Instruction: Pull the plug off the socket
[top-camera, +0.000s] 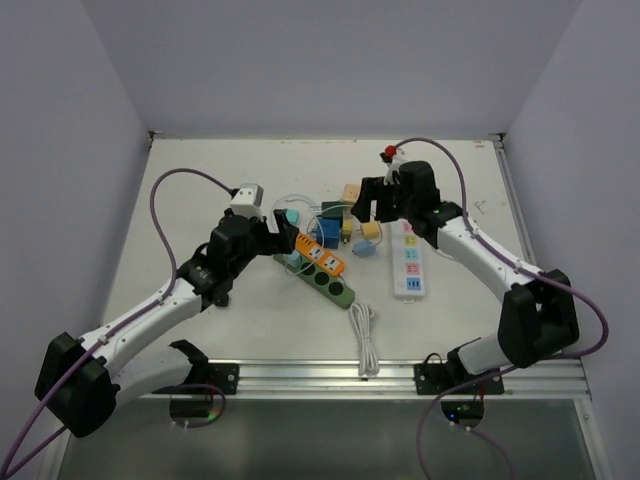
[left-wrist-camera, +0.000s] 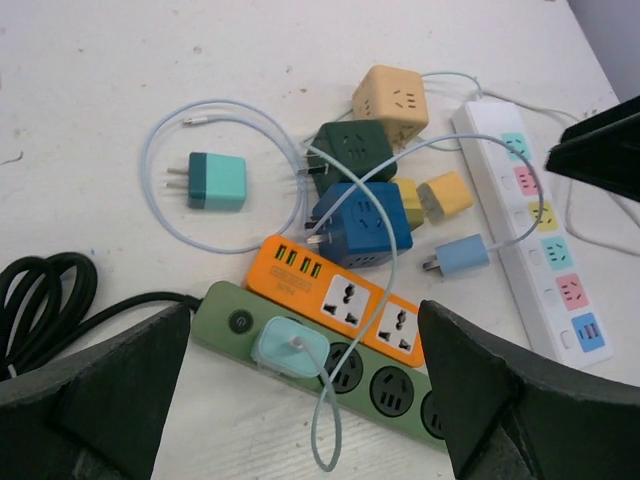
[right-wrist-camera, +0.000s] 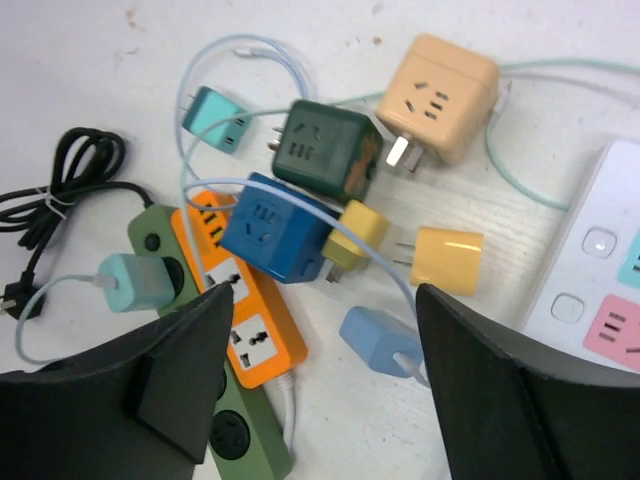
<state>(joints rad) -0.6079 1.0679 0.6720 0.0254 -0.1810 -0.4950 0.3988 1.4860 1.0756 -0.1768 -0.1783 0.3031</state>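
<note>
Plug (left-wrist-camera: 288, 347) seated in green strip (left-wrist-camera: 228, 322); left pincer (left-wrist-camera: 305, 400), right pincer (right-wrist-camera: 325, 390) agape.

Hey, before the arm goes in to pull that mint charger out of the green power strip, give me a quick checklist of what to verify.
1. Left gripper open and empty: ok.
2. Right gripper open and empty: ok.
3. Mint charger seated in the green power strip: ok, it is plugged in.
4. Mint charger lined up between the left gripper's fingers in the left wrist view: ok.
5. Charger cable free to follow: not ok, it drapes over the orange strip and the blue cube.
6. Green power strip braced against the pull: not ok, neither gripper grips it.
</note>
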